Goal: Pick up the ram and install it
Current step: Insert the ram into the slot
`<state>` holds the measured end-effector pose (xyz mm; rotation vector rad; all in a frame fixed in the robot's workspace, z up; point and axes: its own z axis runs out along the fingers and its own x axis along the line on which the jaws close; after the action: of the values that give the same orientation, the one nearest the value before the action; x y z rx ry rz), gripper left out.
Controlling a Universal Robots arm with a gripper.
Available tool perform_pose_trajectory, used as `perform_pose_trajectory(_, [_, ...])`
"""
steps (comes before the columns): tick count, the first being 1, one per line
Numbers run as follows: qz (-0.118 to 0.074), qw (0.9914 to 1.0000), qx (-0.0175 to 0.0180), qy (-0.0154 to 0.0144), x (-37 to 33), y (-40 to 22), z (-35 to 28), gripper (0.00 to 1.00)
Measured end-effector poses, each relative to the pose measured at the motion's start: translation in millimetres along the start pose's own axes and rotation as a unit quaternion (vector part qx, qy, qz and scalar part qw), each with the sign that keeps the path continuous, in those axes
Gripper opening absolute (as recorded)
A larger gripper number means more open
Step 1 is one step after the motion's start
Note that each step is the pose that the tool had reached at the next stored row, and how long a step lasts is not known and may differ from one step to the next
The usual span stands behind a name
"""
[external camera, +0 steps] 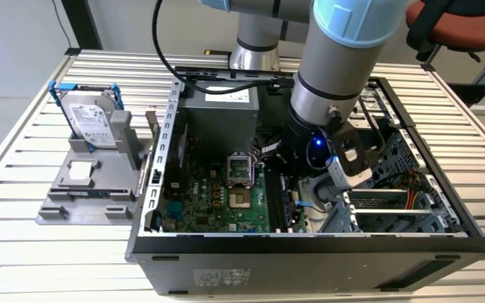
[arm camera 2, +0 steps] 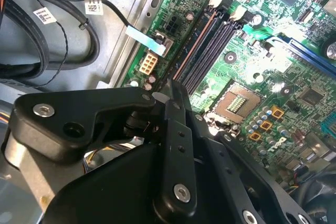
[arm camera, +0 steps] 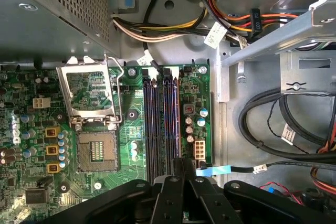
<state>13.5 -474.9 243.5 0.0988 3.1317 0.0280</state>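
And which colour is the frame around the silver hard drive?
Blue. The frame around the hard drive shows best in the exterior view.

Gripper (arm camera: 181,169) sat low inside the open case (external camera: 167,126), over the memory slots (arm camera: 160,121). Open room lay above the motherboard (arm camera: 131,129) around the CPU socket (arm camera: 94,150). Black cables (arm camera: 278,124), drive cage bars (arm camera: 273,38) and power supply (arm camera: 52,9) crowded the sides.

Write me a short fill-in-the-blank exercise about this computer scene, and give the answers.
1. The gripper hovers over the black memory slots of the green ____.
2. The hard drive sits in a ____ frame.
3. The hard drive stands outside the computer case, on the exterior view's ____.

Answers: motherboard; blue; left.
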Motion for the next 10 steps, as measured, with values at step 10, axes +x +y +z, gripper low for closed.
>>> perform_pose_trajectory(10, [-0.036, 0.99936, -0.0003, 0.0007, 0.0, 0.0, -0.2, 0.0])
